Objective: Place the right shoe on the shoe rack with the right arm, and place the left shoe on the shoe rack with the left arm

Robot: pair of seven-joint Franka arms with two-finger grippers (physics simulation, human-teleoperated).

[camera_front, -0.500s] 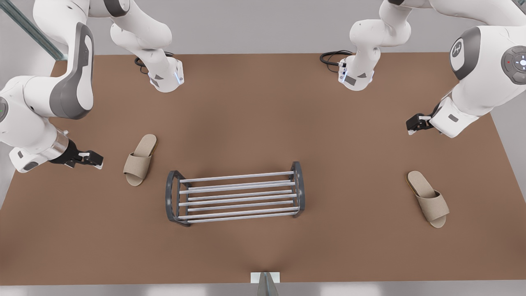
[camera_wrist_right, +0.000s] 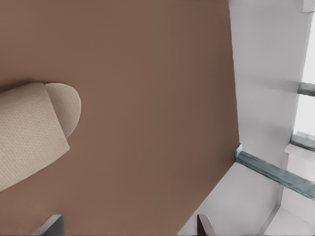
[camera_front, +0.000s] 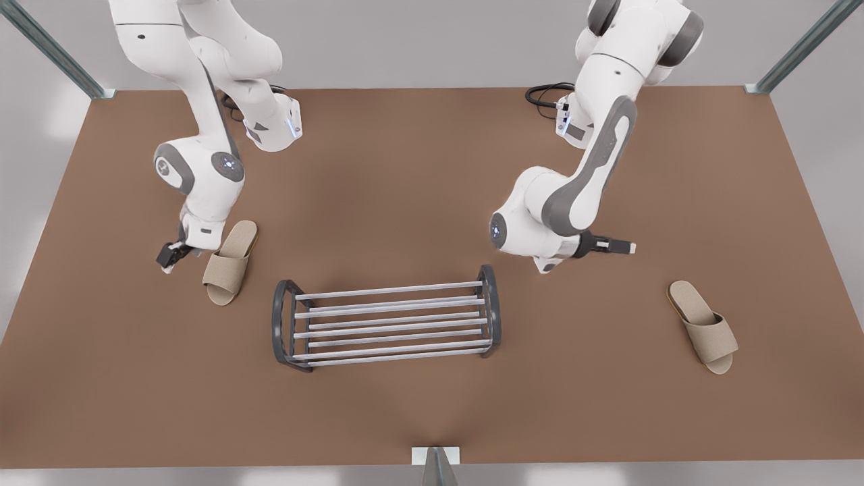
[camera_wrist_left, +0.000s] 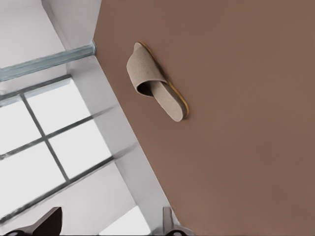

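Observation:
The shoe rack (camera_front: 388,324), silver bars between dark end frames, stands at the table's middle with nothing on it. The right shoe (camera_front: 229,263) (camera_wrist_right: 29,137), a tan slipper, lies flat at the front view's left. My right gripper (camera_front: 170,258) (camera_wrist_right: 128,228) hangs open just beside its toe end, apart from it. Far off on the front view's right, the left shoe (camera_front: 703,327) (camera_wrist_left: 156,81) lies flat. My left gripper (camera_front: 622,247) (camera_wrist_left: 108,228) hovers open past the rack's end, pointing toward that slipper, well short of it.
The brown table (camera_front: 418,182) stretches well beyond each slipper. Both arm bases (camera_front: 273,125) with black cables (camera_front: 543,94) sit at the back. A small grey post (camera_front: 436,464) stands at the front edge.
Both arms swung inward. The right gripper shifted a little to sit beside its slipper. The left gripper came from the table's far side to near the rack's end. Slippers and rack stayed put.

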